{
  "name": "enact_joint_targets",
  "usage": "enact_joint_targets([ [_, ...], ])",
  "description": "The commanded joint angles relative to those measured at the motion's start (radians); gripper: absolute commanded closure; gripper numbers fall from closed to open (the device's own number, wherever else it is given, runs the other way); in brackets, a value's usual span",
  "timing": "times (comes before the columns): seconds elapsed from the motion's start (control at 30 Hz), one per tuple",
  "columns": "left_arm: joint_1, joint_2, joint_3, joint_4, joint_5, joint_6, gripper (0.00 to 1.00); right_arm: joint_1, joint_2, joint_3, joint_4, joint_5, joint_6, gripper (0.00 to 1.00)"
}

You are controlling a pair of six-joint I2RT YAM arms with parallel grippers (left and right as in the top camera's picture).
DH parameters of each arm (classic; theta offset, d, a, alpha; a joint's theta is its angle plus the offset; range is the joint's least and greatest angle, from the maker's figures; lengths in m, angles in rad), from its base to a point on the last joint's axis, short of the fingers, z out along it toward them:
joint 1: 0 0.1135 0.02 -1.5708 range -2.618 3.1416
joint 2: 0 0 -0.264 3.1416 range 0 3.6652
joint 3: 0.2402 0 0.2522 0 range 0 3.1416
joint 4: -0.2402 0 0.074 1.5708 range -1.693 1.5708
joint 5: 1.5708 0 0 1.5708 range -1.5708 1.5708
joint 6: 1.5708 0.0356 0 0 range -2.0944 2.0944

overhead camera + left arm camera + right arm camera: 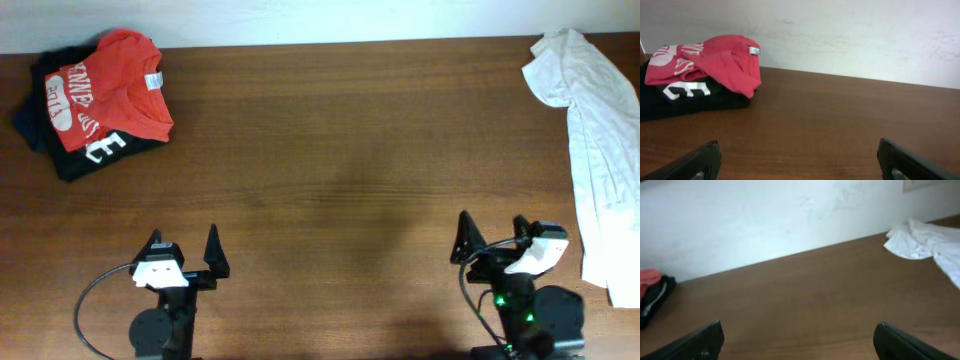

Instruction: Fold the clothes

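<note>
Lying on a dark garment (72,165), the red T-shirt (110,80) was judged limp, best pinched at its edge; left gripper (183,242) and right gripper (492,232) were spread, empty.

Dark brown wood-grain counter (340,150) fills most of overhead view, grain running L–R, w/ faint sheen patch near ctr. Along its far edge: plain white wall (850,35), matte, w/ light scuffs & smudges. Small beige plate (918,184) on wall, upper R of right wrist view, cut off by frame. Light even, diffuse; shadows soft.
</note>
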Motion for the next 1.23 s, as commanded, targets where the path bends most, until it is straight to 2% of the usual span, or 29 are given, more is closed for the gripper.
enact_joint_targets([
  [0.0, 0.000, -0.004, -0.003, -0.006, -0.003, 0.013, 0.01, 0.005, -0.076, -0.128, 0.126, -0.019, 0.045, 0.01],
  [0.07, 0.000, -0.004, -0.003, -0.006, -0.003, 0.013, 0.01, 0.005, -0.134, -0.256, 0.284, -0.019, 0.055, 0.01],
  [0.17, 0.000, -0.004, -0.003, -0.006, -0.003, 0.013, 0.01, 0.004, -0.134, -0.340, 0.385, -0.018, 0.076, 0.01],
  [0.3, 0.000, -0.004, -0.003, -0.006, -0.003, 0.013, 0.01, -0.034, -0.134, -0.340, 0.288, -0.023, 0.034, 0.01],
  [0.43, 0.000, -0.004, -0.003, -0.006, -0.003, 0.013, 0.01, -0.034, -0.134, -0.340, 0.288, -0.021, -0.197, 0.01],
  [1.2, 0.000, -0.004, -0.003, -0.006, -0.003, 0.013, 0.01, -0.034, -0.134, -0.340, 0.288, -0.018, -0.199, 0.01],
])
